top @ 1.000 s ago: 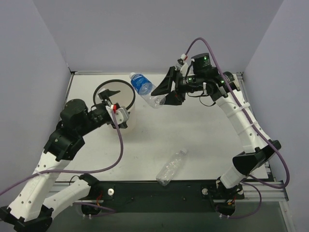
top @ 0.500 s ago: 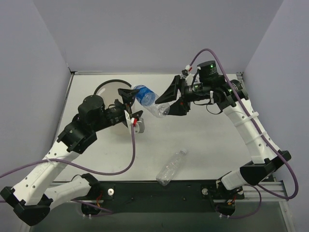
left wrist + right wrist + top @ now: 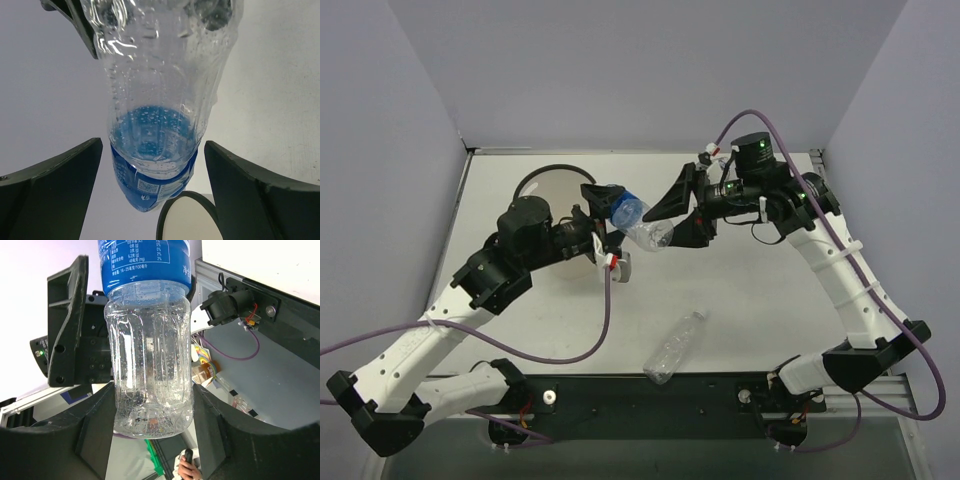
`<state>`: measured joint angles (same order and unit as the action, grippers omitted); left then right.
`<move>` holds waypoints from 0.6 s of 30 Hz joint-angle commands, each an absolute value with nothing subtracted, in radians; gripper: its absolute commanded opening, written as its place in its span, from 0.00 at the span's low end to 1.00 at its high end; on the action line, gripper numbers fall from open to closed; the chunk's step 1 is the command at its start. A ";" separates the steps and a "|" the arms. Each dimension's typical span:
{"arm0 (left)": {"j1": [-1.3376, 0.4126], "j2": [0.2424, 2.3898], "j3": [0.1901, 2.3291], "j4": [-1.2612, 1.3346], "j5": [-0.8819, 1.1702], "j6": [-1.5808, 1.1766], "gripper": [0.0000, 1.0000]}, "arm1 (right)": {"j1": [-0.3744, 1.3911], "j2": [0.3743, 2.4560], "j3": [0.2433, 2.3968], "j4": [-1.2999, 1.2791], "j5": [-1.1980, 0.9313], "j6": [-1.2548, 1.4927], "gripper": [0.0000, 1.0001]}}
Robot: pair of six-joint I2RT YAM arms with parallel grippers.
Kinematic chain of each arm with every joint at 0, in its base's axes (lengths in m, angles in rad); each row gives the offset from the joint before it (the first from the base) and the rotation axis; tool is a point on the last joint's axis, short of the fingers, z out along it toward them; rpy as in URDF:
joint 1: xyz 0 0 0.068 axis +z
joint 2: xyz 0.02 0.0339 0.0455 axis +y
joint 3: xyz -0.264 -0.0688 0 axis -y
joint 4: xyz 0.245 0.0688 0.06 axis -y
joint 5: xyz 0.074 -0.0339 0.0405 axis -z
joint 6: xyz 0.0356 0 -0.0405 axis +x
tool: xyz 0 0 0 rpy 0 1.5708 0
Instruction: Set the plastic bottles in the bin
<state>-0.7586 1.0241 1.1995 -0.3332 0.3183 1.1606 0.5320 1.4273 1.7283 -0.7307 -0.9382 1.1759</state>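
Blue-labelled bottle [image 3: 642, 222] looks mid-handover: your right gripper [image 3: 152, 410] clamps it, left gripper [image 3: 153, 145] gapes around it. Close left, release right, then bin [image 3: 525, 185].

Up top: can't see the near side of the white translucent cylindrical bin with the black round rim [image 3: 533, 177], blocked by the left arm. Over to the left wrist: losing the far end of the clear plastic bottle with a blue label [image 3: 160, 100] off the top edge, losing both fingers of the left pincer [image 3: 154, 145] off the bottom and sides, catching only an arc of bin rim at the bottom edge. Right wrist now: losing the label's upper part off the top edge, can't read the print, too small; losing the fingers of the right pincer [image 3: 152, 407] off the bottom edge; can't name the clutter behind the bottle, too blurred.
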 commanded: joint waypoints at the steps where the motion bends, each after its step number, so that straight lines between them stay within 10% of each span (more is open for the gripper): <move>1: -0.764 1.025 1.229 -0.292 0.325 1.197 0.87 | 0.540 1.373 1.704 -0.724 -0.971 1.213 0.34; 7: -0.764 1.037 1.216 -0.238 0.337 1.177 0.58 | 0.551 1.358 1.675 -0.713 -0.963 1.226 0.37; 11: -0.772 1.032 1.201 -0.183 0.339 1.132 0.40 | 0.548 1.345 1.658 -0.707 -0.947 1.223 0.88; 18: -0.700 0.963 1.111 0.054 0.264 0.731 0.33 | 0.438 1.292 1.632 -0.703 -0.878 1.171 1.00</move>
